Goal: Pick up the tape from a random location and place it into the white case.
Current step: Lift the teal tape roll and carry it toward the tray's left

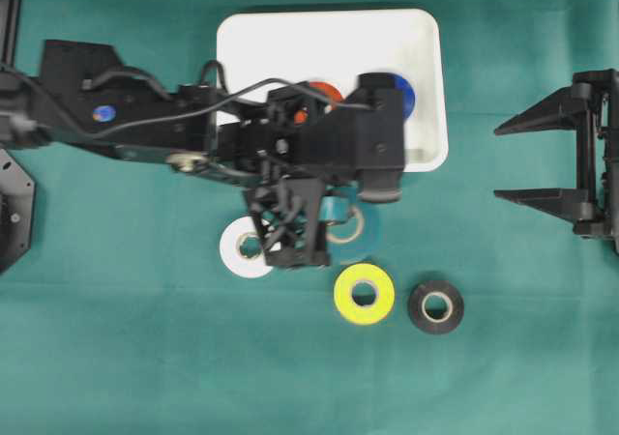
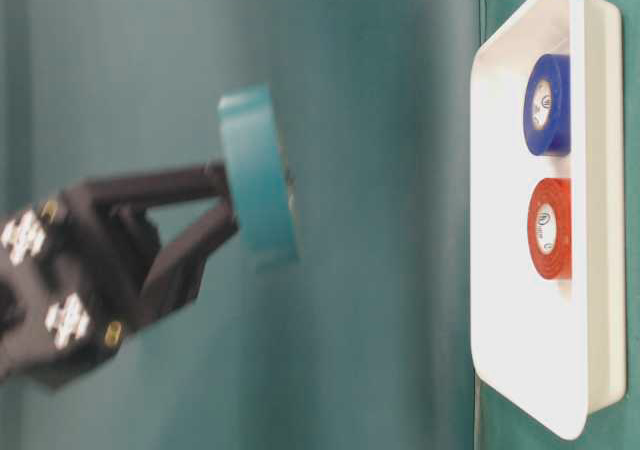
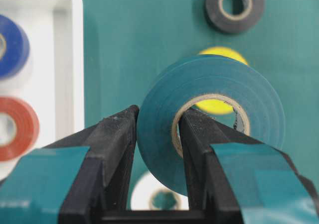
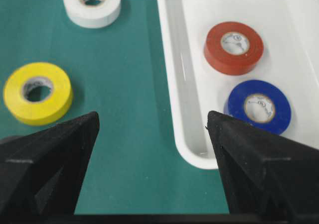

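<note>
My left gripper (image 3: 158, 112) is shut on a teal tape roll (image 3: 209, 84), one finger through its core and the other against its outer face. The roll hangs roughly flat above the green cloth (image 2: 258, 175), just in front of the white case (image 1: 290, 48). A red roll (image 4: 233, 47) and a blue roll (image 4: 257, 107) lie flat in the case (image 4: 172, 84). At the right edge of the table my right gripper (image 1: 498, 162) stands open and holds nothing (image 4: 152, 119).
Three loose rolls lie on the cloth in front of the case: white (image 1: 247, 246), yellow (image 1: 363, 294) and black (image 1: 435, 305). The left arm stretches across the case's front-left part.
</note>
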Available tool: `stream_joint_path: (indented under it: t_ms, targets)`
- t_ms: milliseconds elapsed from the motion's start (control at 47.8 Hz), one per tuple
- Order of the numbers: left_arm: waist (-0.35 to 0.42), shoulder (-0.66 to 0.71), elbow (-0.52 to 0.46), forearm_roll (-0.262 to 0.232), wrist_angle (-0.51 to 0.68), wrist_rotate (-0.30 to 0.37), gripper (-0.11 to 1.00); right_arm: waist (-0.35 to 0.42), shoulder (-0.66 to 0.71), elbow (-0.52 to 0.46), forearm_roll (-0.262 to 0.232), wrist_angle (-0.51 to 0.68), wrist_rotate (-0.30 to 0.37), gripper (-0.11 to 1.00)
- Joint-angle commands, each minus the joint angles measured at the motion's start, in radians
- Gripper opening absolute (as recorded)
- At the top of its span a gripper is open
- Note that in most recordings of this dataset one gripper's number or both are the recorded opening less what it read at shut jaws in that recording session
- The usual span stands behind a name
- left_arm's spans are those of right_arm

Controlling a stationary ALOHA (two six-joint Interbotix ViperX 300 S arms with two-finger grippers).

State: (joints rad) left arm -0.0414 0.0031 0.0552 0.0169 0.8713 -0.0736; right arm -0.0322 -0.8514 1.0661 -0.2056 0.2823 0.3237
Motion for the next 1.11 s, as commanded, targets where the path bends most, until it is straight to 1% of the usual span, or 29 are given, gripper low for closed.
stream_joint_path:
  t_ms: [0,168,419,544,733,817,900,1089]
  targets:
    - [-0.009,-0.086,0.032,0.002,-0.011,-0.002,0.21,0.002,-0.008,-0.020,-0.002,0.003,0.003,0.83]
    - [-0.014,-0.183,0.155,-0.003,-0.029,-0.008,0.21,0.000,-0.021,-0.020,0.000,0.017,0.005,0.83]
    - [-0.032,-0.331,0.322,-0.003,-0.031,-0.043,0.21,0.000,-0.025,-0.021,0.000,0.017,0.005,0.83]
    - [-0.031,-0.383,0.380,-0.003,-0.043,-0.052,0.21,0.002,-0.025,-0.021,-0.002,0.018,0.003,0.83]
    - [-0.026,-0.390,0.390,-0.002,-0.066,-0.052,0.21,0.000,-0.025,-0.023,-0.003,0.017,0.002,0.83]
    - [-0.011,-0.382,0.383,-0.002,-0.066,-0.052,0.21,0.002,-0.025,-0.023,-0.002,0.017,0.002,0.83]
    - [0.021,-0.374,0.379,-0.002,-0.067,-0.052,0.21,0.000,-0.025,-0.023,-0.002,0.018,0.000,0.83]
    - [0.133,-0.350,0.364,-0.002,-0.067,-0.052,0.21,0.002,-0.025,-0.021,-0.002,0.018,-0.002,0.83]
